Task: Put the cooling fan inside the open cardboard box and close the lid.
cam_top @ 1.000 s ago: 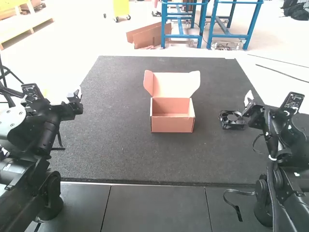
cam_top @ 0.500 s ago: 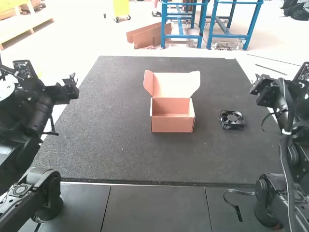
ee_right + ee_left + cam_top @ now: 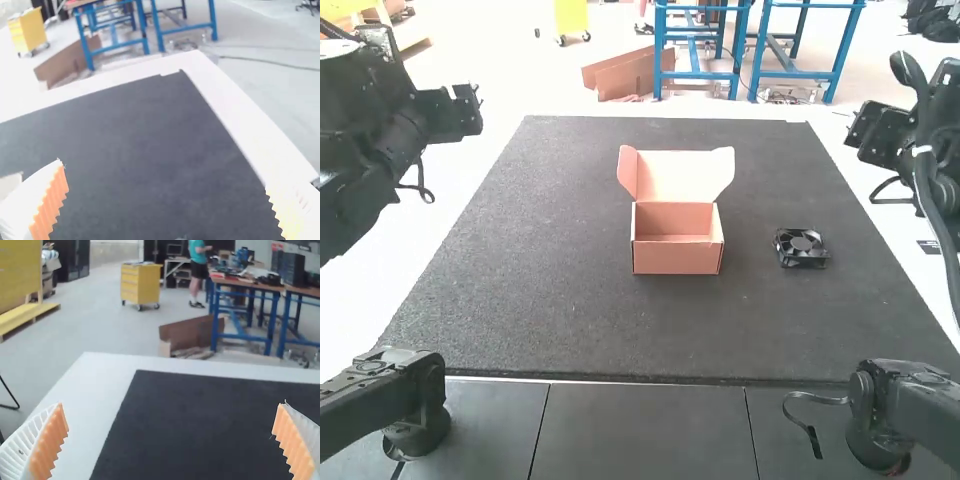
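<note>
**Left wrist view**
Left gripper [image 3: 170, 440]: spread wide, with bare mat showing across the gap.
Fingers [image 3: 20, 457]: white and ribbed, each lined with an orange pad [image 3: 292, 442], set far apart.
Mat [image 3: 215, 420]: black and rough, spread flat on the white tabletop [image 3: 85, 390], with one of its corners in sight beyond the gripper.

**Right wrist view**
Right gripper [image 3: 165, 205]: wide as well, holding nothing, with dark mat between the two sides.
Right pads: one orange ribbed pad [image 3: 47, 205] on a white finger, the other side pale and washed out.
Mat and tabletop: a corner of the black mat, bordered by a white strip of tabletop.

**High view**
Cardboard box [image 3: 677, 250]: at the centre of the mat, upright, open at the top.
Lid [image 3: 685, 172]: standing up along the box's 12 o'clock wall, with a side flap [image 3: 627, 170] raised at its 9 o'clock end.
Cooling fan [image 3: 802, 247]: black and square, lying flat on the mat at 3 o'clock from the box, outside it and apart from it.
Left arm [image 3: 370, 130]: at 10 o'clock from the box, raised over the tabletop's edge, well apart from box and fan.
Right arm [image 3: 920, 130]: at 2 o'clock from the box and 1 o'clock from the fan, raised, well apart from both.
Task state: fan not yet in the box, lid not yet shut.
</note>
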You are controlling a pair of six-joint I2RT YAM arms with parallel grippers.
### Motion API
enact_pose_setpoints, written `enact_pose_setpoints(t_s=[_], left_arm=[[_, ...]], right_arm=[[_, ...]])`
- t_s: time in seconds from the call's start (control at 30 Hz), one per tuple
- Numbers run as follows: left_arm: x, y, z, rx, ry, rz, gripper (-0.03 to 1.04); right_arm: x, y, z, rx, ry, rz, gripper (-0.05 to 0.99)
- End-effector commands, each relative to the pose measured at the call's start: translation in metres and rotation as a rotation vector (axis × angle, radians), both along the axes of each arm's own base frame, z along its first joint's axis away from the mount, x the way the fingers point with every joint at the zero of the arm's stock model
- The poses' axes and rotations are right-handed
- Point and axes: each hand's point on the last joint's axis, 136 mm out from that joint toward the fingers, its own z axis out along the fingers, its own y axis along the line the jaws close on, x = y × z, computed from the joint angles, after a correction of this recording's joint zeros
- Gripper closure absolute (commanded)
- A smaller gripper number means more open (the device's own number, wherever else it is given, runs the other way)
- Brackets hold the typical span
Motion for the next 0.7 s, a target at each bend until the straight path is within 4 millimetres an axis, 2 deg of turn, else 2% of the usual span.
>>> enact_pose_setpoints(t_s=[0.0, 0.03, 0.13, 0.2, 0.3, 0.37, 0.5, 0.53, 0.67], left_arm=[[0.012, 0.011, 0.001, 0.005, 0.078, 0.04, 0.04], [0.016, 0.01, -0.007, 0.007, 0.138, 0.024, 0.04], [0.026, 0.007, -0.025, -0.002, 0.269, -0.019, 0.04], [0.029, 0.005, -0.025, -0.011, 0.304, -0.044, 0.04], [0.033, 0.004, -0.017, -0.01, 0.308, -0.048, 0.04], [0.036, 0.003, -0.02, -0.001, 0.337, -0.052, 0.04], [0.042, 0.0, -0.052, -0.001, 0.471, -0.057, 0.04], [0.043, -0.001, -0.057, 0.0, 0.489, -0.057, 0.04], [0.052, 0.0, -0.058, 0.004, 0.489, -0.055, 0.04]], right_arm=[[0.015, -0.023, 0.011, 0.011, 0.069, -0.129, 0.02], [0.02, -0.024, 0.009, 0.029, 0.114, -0.129, 0.02], [0.034, -0.003, -0.003, 0.08, 0.234, 0.006, 0.02], [0.042, 0.011, -0.003, 0.094, 0.26, 0.102, 0.02], [0.047, 0.015, -0.003, 0.118, 0.309, 0.135, 0.02], [0.05, 0.016, -0.016, 0.072, 0.385, 0.167, 0.02], [0.047, 0.009, -0.061, 0.054, 0.607, 0.157, 0.02], [0.046, 0.01, -0.067, 0.045, 0.642, 0.166, 0.02], [0.044, 0.003, -0.086, -0.03, 0.746, 0.199, 0.02]])
